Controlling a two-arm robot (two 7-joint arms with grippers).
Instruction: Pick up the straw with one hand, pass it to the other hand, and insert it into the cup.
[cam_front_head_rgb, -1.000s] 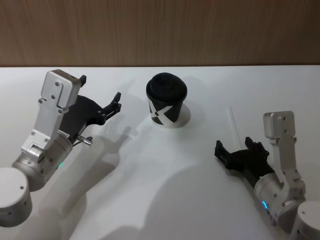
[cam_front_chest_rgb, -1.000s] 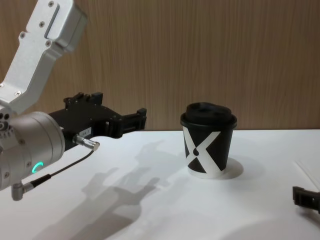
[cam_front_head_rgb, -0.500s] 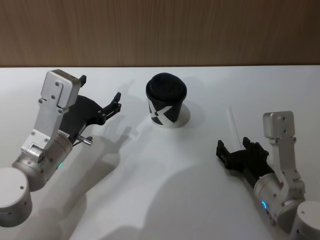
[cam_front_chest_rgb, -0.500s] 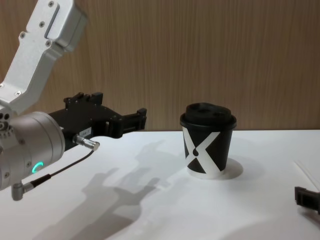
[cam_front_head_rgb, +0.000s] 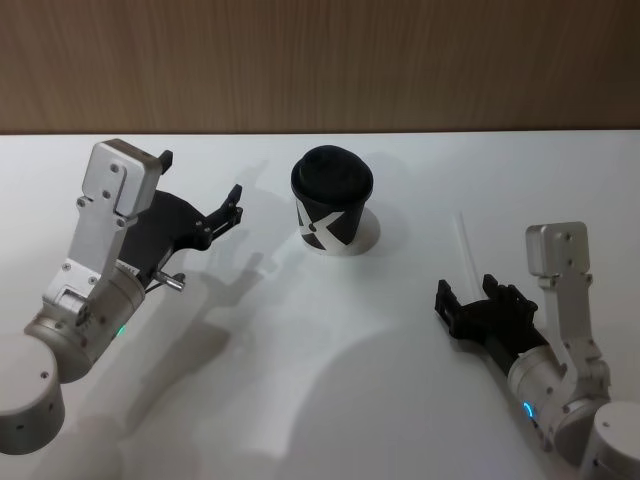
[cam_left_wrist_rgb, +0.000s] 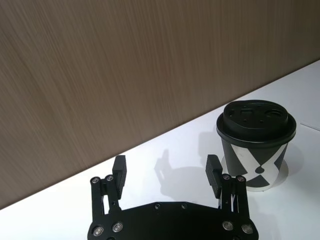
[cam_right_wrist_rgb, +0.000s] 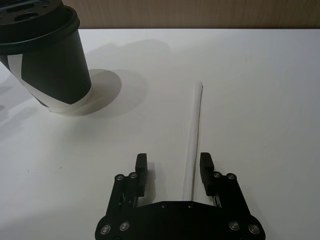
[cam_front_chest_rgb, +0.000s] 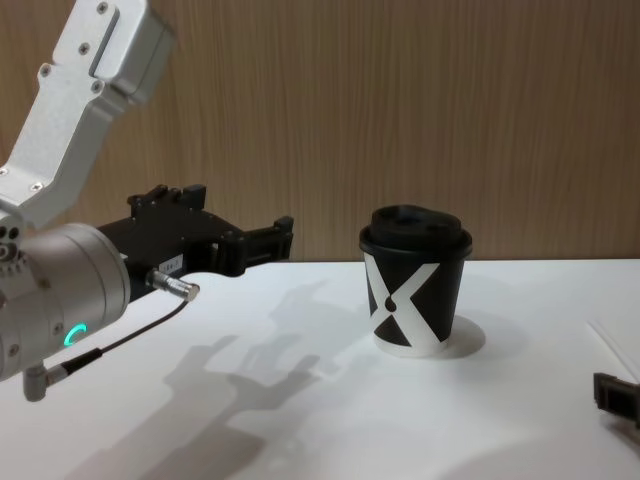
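White on white, the straw (cam_right_wrist_rgb: 193, 131) lies flat on the bench (cam_front_head_rgb: 300, 330), its long axis running straight out ahead of the right gripper (cam_right_wrist_rgb: 172, 163). That gripper's jaws stand wide apart and hold nothing. The straw's near end lies in the gap between them, closer to one jaw than the other, and its far end reaches well beyond the tips. Closing would pinch across the straw rather than along it, I judge, though I cannot tell whether the jaws sit low enough. The cup (cam_front_head_rgb: 333, 203) stands off to one side of these jaws, apart from the straw. The left gripper (cam_left_wrist_rgb: 166, 169), jaws likewise wide and empty, hangs near the cup, so the right arm is much nearer the straw.
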